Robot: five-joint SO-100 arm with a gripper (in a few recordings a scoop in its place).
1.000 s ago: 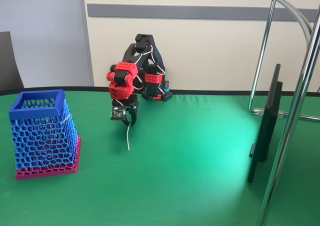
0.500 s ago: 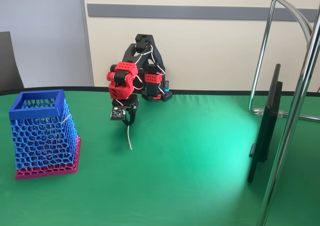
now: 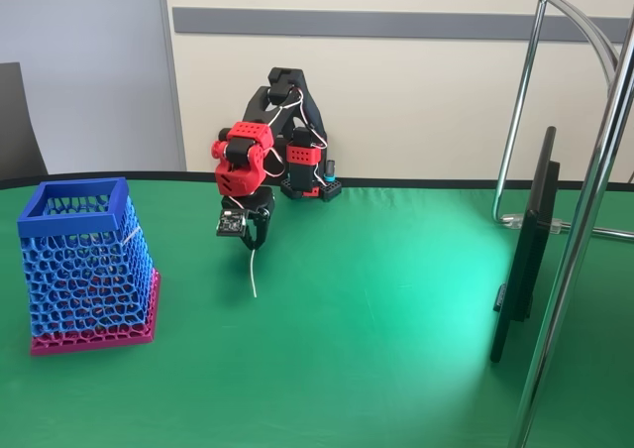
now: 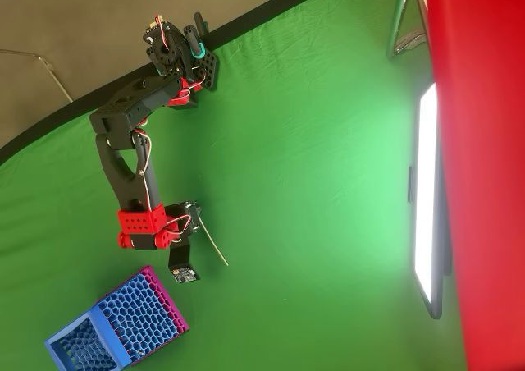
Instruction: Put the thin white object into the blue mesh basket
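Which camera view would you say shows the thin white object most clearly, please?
The fixed view: the thin white object sticks out from the gripper in full, pale against the green table. In the overhead view the strip is a long slanted line beside the gripper, but fainter.

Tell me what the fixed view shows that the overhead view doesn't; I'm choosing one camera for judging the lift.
Fixed view: the thin white object sticks out from the gripper, its far end looking to rest on the green table, and the blue mesh basket shows its full height.
Overhead view: the basket's open top and the flat gap between it and the strip.
Both: gripper shut on the strip, basket standing apart.
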